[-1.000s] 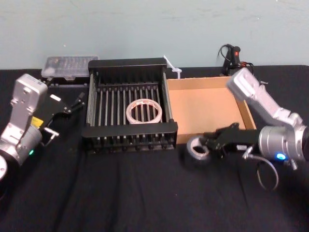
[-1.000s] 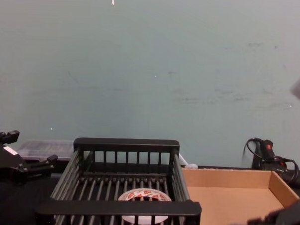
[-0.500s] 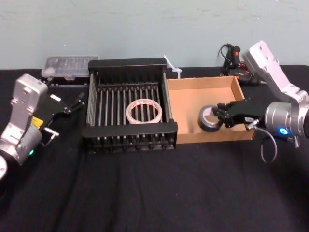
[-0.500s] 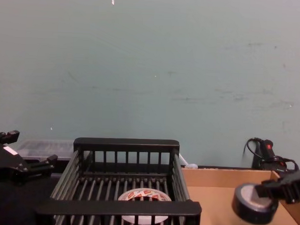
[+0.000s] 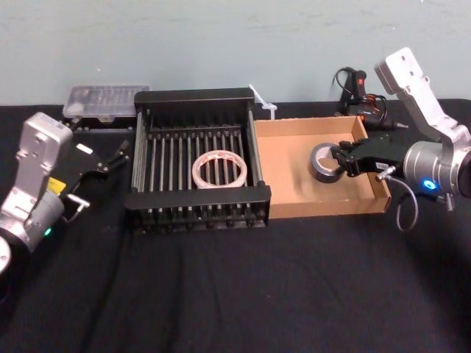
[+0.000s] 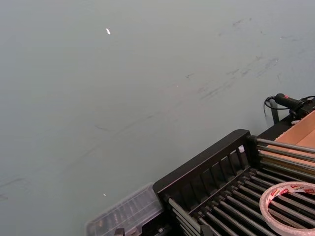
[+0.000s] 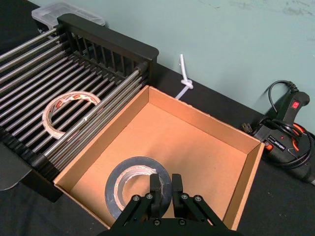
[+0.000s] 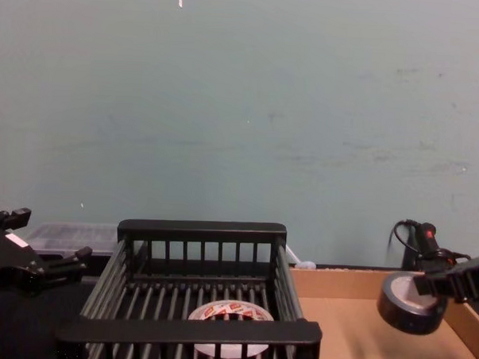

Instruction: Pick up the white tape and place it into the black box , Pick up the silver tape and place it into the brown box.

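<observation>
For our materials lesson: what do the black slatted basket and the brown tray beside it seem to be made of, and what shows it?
The black box looks like moulded plastic with a matte finish: it has thick solid end panels. Its bars gleam, so they may be metal or glossy plastic. The brown box looks like plain cardboard: dull tan, with thin folded walls.

Back left there's a clear plastic case (image 5: 99,99) w/ small parts inside, sitting on the black cloth (image 5: 235,294), a white knotted tie (image 5: 263,103) lying mid-back by the teal wall (image 5: 221,37), and far right a black tool (image 5: 355,84) w/ red switch amid coiled cables
</observation>
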`<state>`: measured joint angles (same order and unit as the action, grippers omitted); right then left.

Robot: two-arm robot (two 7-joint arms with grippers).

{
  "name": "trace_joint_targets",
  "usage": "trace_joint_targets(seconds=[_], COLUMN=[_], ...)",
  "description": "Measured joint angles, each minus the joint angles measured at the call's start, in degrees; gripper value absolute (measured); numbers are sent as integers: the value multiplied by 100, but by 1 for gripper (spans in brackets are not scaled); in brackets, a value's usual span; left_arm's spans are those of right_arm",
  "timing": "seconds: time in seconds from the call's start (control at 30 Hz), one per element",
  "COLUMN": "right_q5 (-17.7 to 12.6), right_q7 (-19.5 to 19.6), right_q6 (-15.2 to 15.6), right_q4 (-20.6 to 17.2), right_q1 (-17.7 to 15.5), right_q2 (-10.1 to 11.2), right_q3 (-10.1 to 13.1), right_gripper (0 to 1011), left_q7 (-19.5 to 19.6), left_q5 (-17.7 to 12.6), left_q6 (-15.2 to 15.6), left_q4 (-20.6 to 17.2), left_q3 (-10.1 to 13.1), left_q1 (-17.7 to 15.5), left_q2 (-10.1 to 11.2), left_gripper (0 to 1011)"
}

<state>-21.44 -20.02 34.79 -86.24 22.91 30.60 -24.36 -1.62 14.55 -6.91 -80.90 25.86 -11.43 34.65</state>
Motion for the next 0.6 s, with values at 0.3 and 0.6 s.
trace_joint_targets(seconds=[0.3,0.6], right_q5=[-1,-2], right_q7=[-17,-25], right_q6=[-4,-7], right_q4=[-17,-27], right_q1=[0,-4], right_q2=[20,28], right_q3=[-21,-30], right_gripper=[148,321], left_q7=[0,0], left_q5=[0,0], left_q6=[0,0], left_q4=[0,0], left_q3=[0,0], left_q1=[0,0], left_q2=[0,0], left_gripper=[1001,1001])
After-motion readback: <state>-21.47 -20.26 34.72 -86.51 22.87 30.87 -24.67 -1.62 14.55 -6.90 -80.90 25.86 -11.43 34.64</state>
